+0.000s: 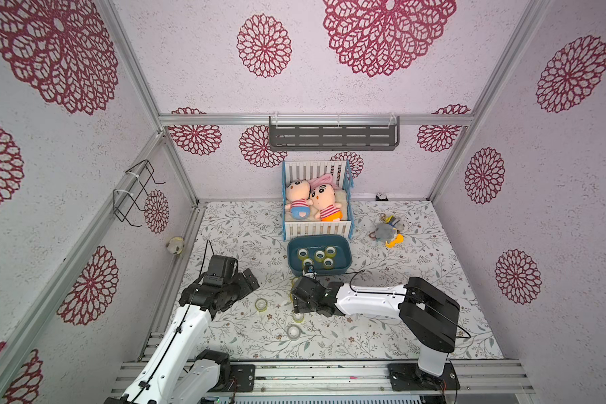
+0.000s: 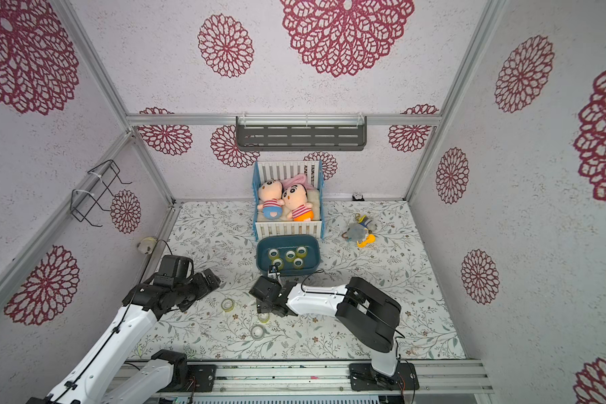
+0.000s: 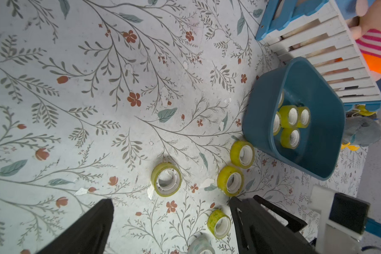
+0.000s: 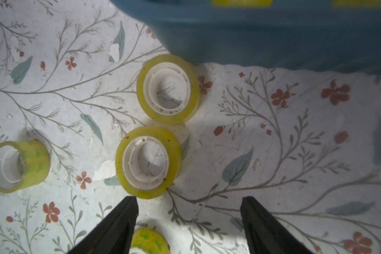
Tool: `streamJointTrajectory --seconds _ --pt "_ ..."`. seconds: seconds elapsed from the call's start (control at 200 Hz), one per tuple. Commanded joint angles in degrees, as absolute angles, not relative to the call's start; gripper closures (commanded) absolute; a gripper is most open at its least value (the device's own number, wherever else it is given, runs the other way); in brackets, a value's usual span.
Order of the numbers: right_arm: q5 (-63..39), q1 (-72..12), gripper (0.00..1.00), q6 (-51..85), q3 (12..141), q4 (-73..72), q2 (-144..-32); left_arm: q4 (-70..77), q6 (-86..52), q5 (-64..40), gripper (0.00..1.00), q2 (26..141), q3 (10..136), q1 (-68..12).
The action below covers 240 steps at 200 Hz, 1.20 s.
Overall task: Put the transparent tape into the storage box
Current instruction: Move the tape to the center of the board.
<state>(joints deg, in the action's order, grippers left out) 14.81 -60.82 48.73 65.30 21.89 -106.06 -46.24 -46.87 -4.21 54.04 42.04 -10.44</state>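
the left gripper (image 3: pixel 170 201) is held low over the flowered table cover (image 3: pixel 75 99), its jaws spread wide and nothing gripped between them. a roll of transparent tape (image 3: pixel 166 182) lies flat just ahead of its fingertips, apart from both. further along, four more loose rolls (image 3: pixel 230 180) are scattered on the cover between this gripper and the storage box (image 3: pixel 257 114).

the right gripper (image 4: pixel 188 199) is likewise opened wide and empty, poised over the cover near the box's outer wall. a yellow-tinted roll (image 4: pixel 149 161) lies just ahead of one fingertip; whether the two touch cannot be told. a second yellow roll (image 4: pixel 168 89) is seen just beyond it, close against the box wall, and a third roll (image 4: pixel 150 240) is partly hidden under the same finger. in both top views these fingers are covered by the wrist.

in both top views the storage box (image 1: pixel 343 255) (image 2: pixel 314 257) is set on the table just in front of the toy crib (image 1: pixel 315 229) (image 2: pixel 287 229), and five rolls of tape (image 1: pixel 319 255) (image 2: pixel 290 255) are counted lying inside it, clustered together on its floor.
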Motion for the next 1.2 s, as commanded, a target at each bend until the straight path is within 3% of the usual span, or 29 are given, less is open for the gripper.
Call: streamJointTrajectory --seconds 0.0,0.51,0.926,1.196 --pt "16.2 -59.17 0.19 49.88 66.61 20.78 -105.9 -44.75 -45.73 -5.61 0.03 53.23 42.01 -9.99" --pt "14.32 -56.11 0.21 45.16 64.29 19.77 -108.76 -43.17 -46.57 -7.56 0.03 54.63 40.08 -9.93" --pt "20.74 -51.87 0.21 46.1 46.93 23.02 -86.34 -44.47 -48.54 -10.25 0.03 55.81 39.78 -10.1" --pt "12.92 -51.66 0.2 43.83 41.37 16.52 -74.27 -42.1 -53.92 -11.23 0.03 57.63 36.62 -12.26"
